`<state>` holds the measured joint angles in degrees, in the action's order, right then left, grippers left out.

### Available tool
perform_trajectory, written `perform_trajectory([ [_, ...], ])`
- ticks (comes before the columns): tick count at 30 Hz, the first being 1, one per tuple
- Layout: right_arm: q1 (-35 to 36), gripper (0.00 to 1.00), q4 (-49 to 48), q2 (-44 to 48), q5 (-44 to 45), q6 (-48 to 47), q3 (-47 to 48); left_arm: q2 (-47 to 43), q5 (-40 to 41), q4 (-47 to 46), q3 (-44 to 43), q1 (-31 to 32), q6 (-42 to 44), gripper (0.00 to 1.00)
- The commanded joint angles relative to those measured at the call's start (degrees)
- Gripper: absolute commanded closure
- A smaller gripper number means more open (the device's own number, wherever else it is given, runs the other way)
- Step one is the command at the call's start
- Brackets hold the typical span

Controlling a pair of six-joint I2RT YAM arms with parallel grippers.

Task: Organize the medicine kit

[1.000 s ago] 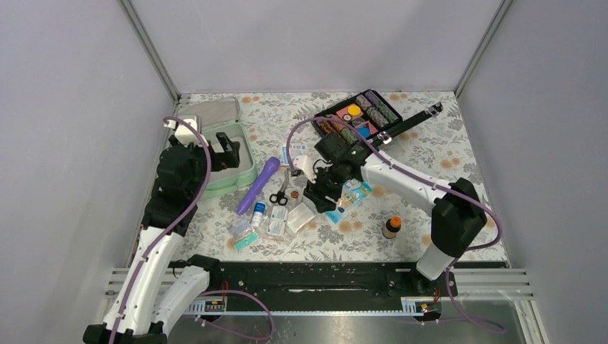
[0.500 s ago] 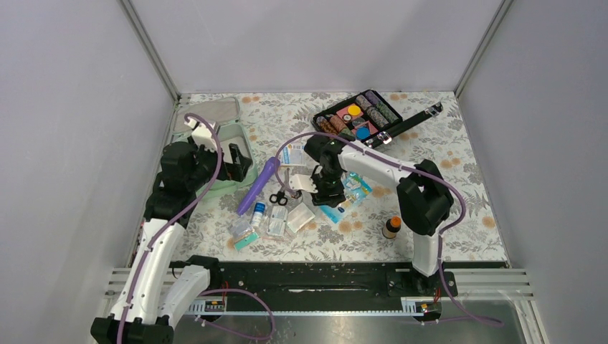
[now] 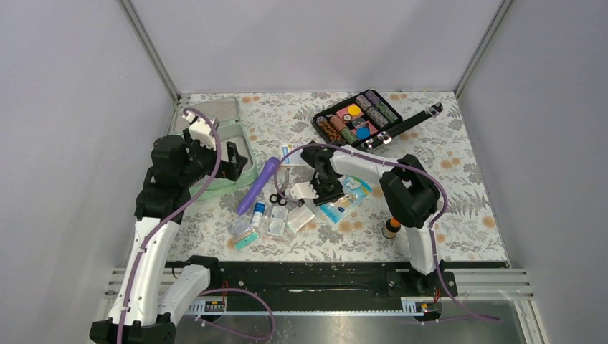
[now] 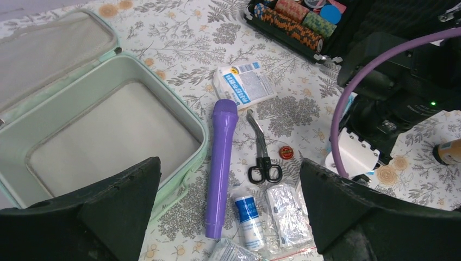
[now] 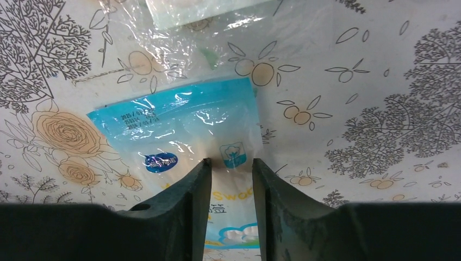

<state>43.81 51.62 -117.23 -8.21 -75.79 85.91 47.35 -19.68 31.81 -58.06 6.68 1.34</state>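
Observation:
The mint-green medicine kit (image 3: pixel 247 169) lies open at the left, its lid (image 3: pixel 208 113) flat behind it; its tray looks empty in the left wrist view (image 4: pixel 204 136). My left gripper (image 3: pixel 228 163) hovers open and empty over the kit's right edge, its jaws wide apart (image 4: pixel 228 163). My right gripper (image 3: pixel 324 192) is down at the table with its fingers (image 5: pixel 231 161) closed narrowly on a blue-and-white cotton swab packet (image 5: pixel 179 130), which lies right of centre (image 3: pixel 345 199).
A purple flashlight (image 3: pixel 258 185), black scissors (image 3: pixel 279 195), a white-and-blue box (image 3: pixel 292 152), a small bottle and foil packets (image 3: pixel 276 222) lie between the arms. A black case of colourful rolls (image 3: pixel 358 118) stands at the back. A brown bottle (image 3: pixel 391 227) stands front right.
My right arm folded its elbow in towards the centre while the gripper came down to the swab packet. My left wrist shifted slightly right and to the front above the kit.

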Motion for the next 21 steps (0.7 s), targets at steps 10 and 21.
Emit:
perform_trajectory([
  [10, 0.8, 0.95, -4.8, 0.5, 0.6, 4.9, -4.1, 11.0, -17.3, -10.5, -0.8, -16.4, -12.4, 0.11],
  [21, -0.1, 1.00, -1.8, 14.5, -17.8, 32.5, 10.9, 11.7, -18.3, -17.5, 2.4, -13.5, -10.4, 0.08],
])
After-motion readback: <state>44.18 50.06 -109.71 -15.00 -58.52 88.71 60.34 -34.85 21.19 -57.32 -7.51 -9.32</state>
